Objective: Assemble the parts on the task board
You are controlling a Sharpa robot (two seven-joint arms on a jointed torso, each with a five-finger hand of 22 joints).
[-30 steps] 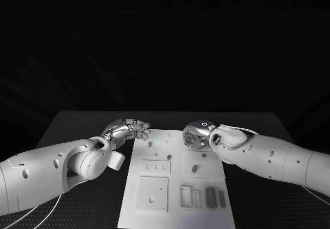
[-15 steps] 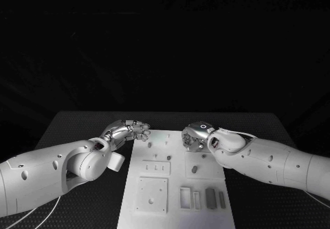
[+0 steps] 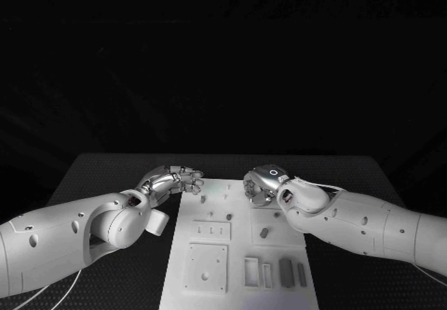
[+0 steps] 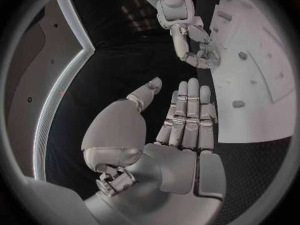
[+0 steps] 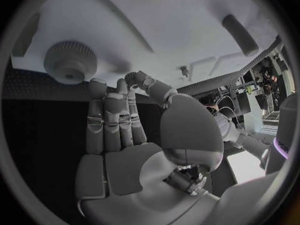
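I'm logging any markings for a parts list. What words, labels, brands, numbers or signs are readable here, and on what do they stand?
None: no readable text in these pictures.
Task board: plain white with slots and holes, no print visible.
Parts: unmarked.
Right hand: its back carries a small lit ring, a mark rather than a letter or number.
Left hand: nothing legible.
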